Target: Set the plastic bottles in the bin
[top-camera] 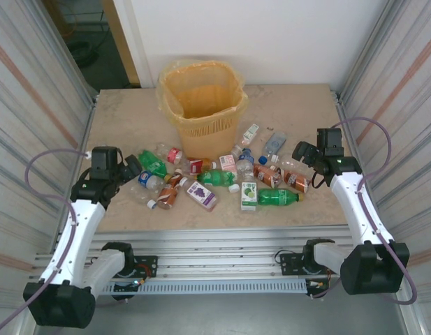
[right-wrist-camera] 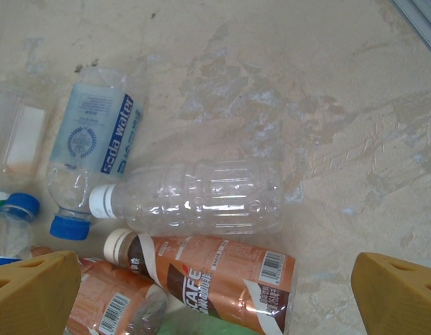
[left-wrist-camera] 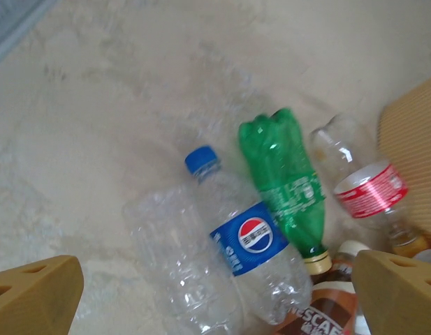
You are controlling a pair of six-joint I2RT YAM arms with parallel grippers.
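Two pincers gape wide and empty: the left pincer [left-wrist-camera: 215,276] over a Pepsi bottle [left-wrist-camera: 249,241], the right pincer [right-wrist-camera: 215,272] over a clear white-capped bottle [right-wrist-camera: 201,197]. The plastic bottles [top-camera: 216,178] lie scattered on the worktop [top-camera: 124,125] before the orange bin [top-camera: 201,129].

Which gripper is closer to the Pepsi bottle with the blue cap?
Left. The left gripper hovers right beside the Pepsi bottle; the right gripper is far off to its right.

Small plastic bottles [top-camera: 269,197] lie scattered before the upright orange-yellow bin [top-camera: 201,112].
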